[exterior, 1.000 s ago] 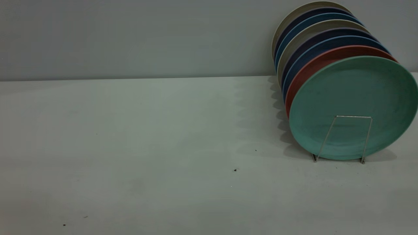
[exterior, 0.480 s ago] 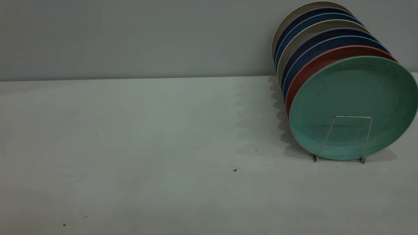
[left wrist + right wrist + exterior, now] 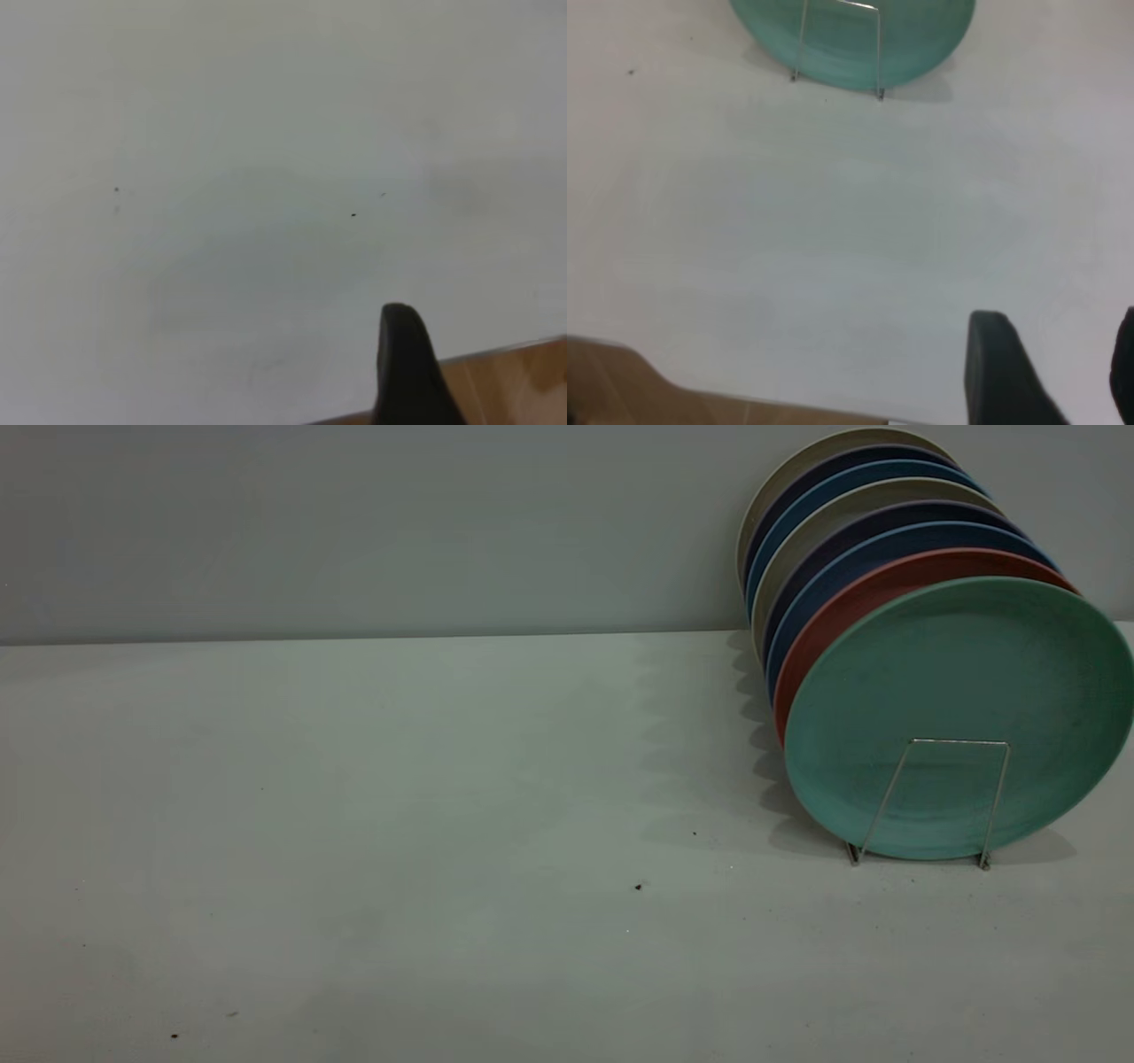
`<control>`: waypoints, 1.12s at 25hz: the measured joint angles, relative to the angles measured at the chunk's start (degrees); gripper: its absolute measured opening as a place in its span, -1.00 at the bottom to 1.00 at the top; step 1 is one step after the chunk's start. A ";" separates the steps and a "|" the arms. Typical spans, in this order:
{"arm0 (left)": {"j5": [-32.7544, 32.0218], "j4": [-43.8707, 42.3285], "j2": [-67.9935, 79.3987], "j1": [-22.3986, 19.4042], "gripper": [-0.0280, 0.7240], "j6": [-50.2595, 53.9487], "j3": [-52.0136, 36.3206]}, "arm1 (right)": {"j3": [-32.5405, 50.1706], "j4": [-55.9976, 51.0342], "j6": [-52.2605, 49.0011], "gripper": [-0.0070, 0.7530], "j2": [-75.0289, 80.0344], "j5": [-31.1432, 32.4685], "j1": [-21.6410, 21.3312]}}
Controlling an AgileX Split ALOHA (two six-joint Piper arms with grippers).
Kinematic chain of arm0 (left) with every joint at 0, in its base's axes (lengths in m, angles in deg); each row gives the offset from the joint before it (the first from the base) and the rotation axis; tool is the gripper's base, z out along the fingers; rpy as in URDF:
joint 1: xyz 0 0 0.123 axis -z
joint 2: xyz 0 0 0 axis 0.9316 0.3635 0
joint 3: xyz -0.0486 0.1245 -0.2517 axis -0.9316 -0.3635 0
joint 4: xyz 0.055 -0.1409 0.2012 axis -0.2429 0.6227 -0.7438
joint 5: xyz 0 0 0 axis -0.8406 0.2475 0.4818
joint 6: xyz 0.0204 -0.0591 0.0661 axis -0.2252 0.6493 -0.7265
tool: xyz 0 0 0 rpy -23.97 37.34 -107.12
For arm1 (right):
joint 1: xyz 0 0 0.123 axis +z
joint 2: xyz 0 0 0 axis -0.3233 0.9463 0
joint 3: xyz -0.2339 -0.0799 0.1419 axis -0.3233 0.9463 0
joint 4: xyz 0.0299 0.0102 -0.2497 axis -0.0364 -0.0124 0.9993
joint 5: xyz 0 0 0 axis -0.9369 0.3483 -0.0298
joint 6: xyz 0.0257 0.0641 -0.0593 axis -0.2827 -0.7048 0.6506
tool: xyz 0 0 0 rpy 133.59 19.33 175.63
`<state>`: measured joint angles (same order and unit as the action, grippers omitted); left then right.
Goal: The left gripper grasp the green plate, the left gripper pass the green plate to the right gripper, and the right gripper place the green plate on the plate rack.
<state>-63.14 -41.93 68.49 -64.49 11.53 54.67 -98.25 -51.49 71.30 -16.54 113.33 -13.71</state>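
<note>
The green plate [image 3: 957,717] stands upright at the front of the plate rack [image 3: 998,797], behind its silver wire loop, at the table's right. It also shows in the right wrist view [image 3: 921,35], with the rack's loop [image 3: 879,49] in front of it. My right gripper [image 3: 1059,354] is open and empty, high over the table and well back from the plate. My left gripper [image 3: 487,354] shows one black finger [image 3: 403,372] with nothing next to it; it is open and empty near the table's edge. Neither arm shows in the exterior view.
Behind the green plate, a salmon-pink plate [image 3: 850,607], blue plates [image 3: 833,571] and beige plates [image 3: 797,469] stand in a row in the rack. The white table [image 3: 399,824] bears small dark specks. A wooden floor [image 3: 505,381] lies past the table's edge.
</note>
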 joint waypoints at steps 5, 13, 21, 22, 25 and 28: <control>0.00 0.00 0.00 0.06 0.26 0.14 0.00 | 0.00 0.00 -0.13 -0.14 0.00 0.00 0.00; 0.02 0.05 0.00 0.06 0.26 0.14 0.00 | 0.12 0.06 -0.24 -0.14 -1.68 -0.04 0.00; 0.02 0.05 0.00 0.06 0.26 0.14 0.00 | 0.19 0.06 -0.24 -0.14 -6.48 0.03 0.00; 0.02 0.05 0.00 0.06 0.26 0.14 0.00 | 0.19 0.06 -0.24 -0.14 -6.48 0.03 0.00; 0.02 0.05 0.00 0.06 0.26 0.14 0.00 | 0.19 0.06 -0.24 -0.14 -6.48 0.03 0.00; 0.02 0.05 0.00 0.06 0.26 0.14 0.00 | 0.19 0.06 -0.24 -0.14 -6.48 0.03 0.00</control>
<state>-63.12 -41.88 68.49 -64.43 11.67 54.67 -98.06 -51.43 71.05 -23.03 113.35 -13.71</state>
